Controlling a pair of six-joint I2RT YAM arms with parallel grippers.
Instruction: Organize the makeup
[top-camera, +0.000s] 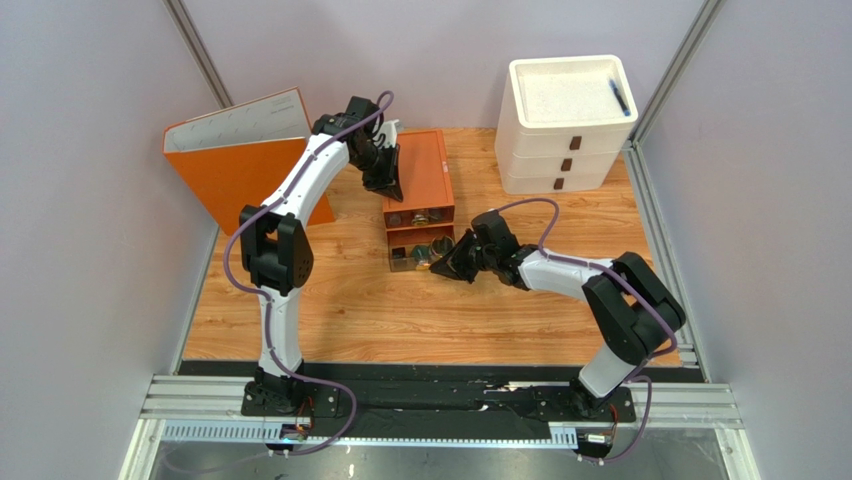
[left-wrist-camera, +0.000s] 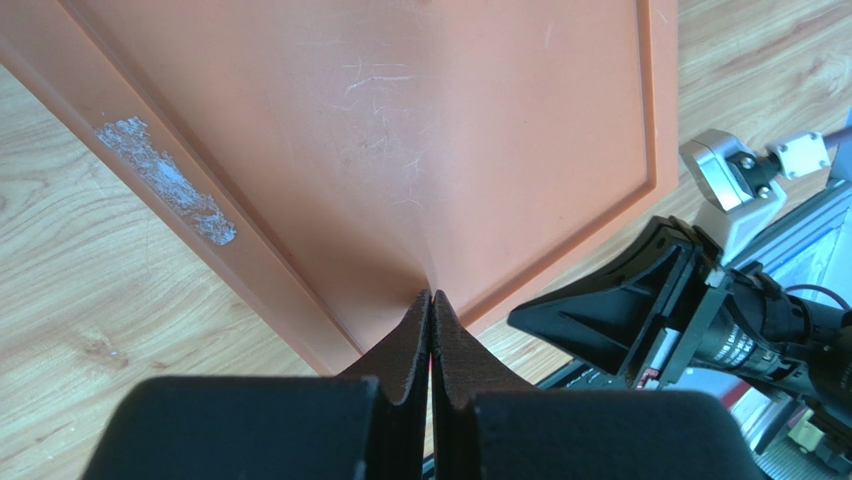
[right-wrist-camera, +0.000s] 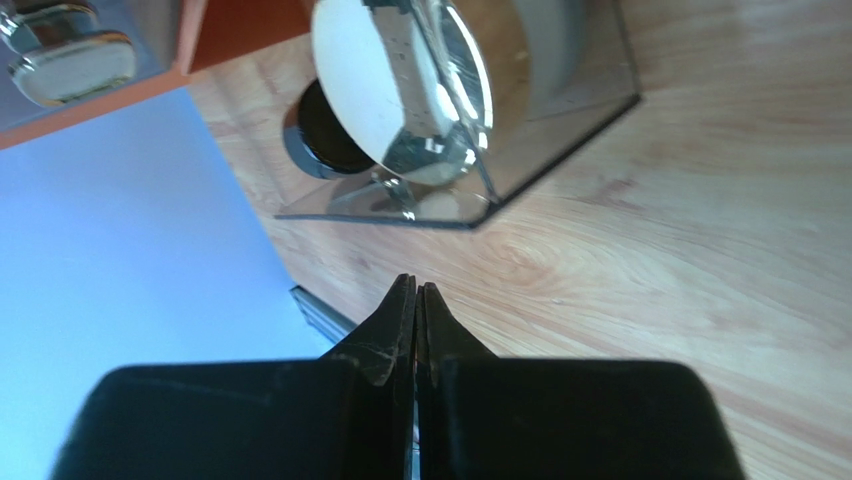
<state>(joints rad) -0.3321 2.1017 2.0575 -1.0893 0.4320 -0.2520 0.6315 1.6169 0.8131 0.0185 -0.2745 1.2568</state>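
On edge, round jar (right-wrist-camera: 400, 90) faces closed right claw (right-wrist-camera: 415, 288); left claw (left-wrist-camera: 431, 297) closed too

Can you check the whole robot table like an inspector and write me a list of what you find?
Surface: wooden table, light planks.
Job's things: makeup sits in the front compartments of the orange organizer. A round shiny jar and a small black pot show in a clear compartment.
Clutter: orange binder leaning at the left; white drawer stack with a black pen on top.
Grippers: left gripper shut, tips at the organizer's top. Right gripper shut, holding nothing, near the clear compartment.
Cables: purple cable along each arm; no snag seen.
Surroundings: grey walls; metal rail at the near edge.
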